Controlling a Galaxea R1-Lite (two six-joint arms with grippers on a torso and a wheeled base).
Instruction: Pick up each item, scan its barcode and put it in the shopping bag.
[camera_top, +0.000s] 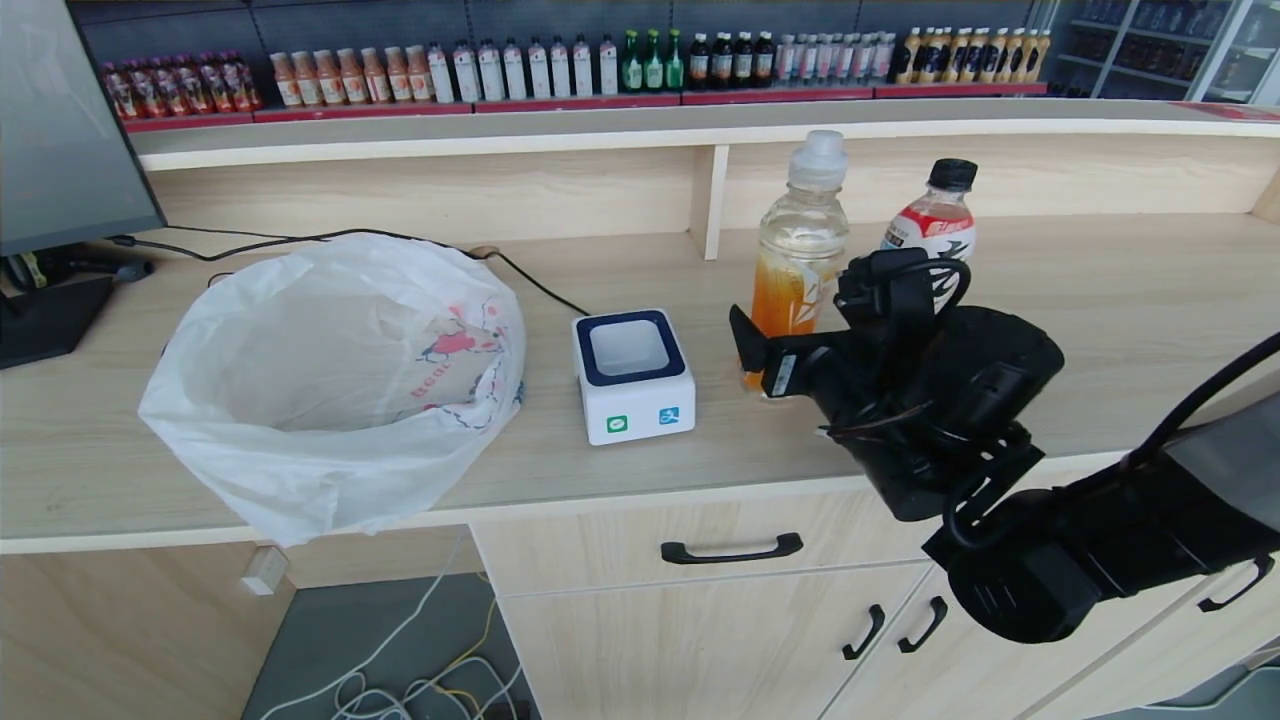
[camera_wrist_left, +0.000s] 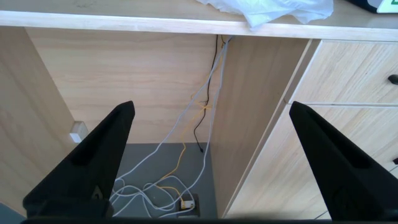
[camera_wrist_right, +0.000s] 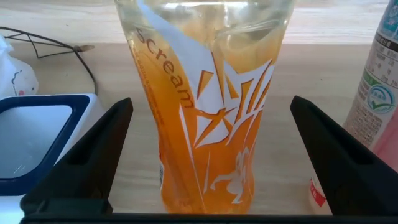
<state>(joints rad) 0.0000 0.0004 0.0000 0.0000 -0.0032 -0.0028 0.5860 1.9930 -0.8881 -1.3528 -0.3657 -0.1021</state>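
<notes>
An orange drink bottle (camera_top: 800, 250) with a white cap stands upright on the wooden counter (camera_top: 1100, 330), right of the white scanner (camera_top: 633, 375). My right gripper (camera_top: 795, 345) is open around the bottle's lower half (camera_wrist_right: 208, 137), one finger (camera_wrist_right: 93, 162) on each side with a gap. A second bottle (camera_top: 938, 222) with a black cap stands just behind and to the right. The white plastic shopping bag (camera_top: 330, 390) sits open at the counter's left. My left gripper (camera_wrist_left: 211, 106) is open and holds nothing, below counter level, facing the cabinet recess.
A dark monitor (camera_top: 60, 130) and black cables (camera_top: 300, 238) occupy the far left. A shelf of bottles (camera_top: 600, 65) runs along the back, above a wooden divider (camera_top: 708, 200). Drawers with black handles (camera_top: 730, 550) sit under the counter. Loose wires (camera_wrist_left: 174, 180) lie on the floor.
</notes>
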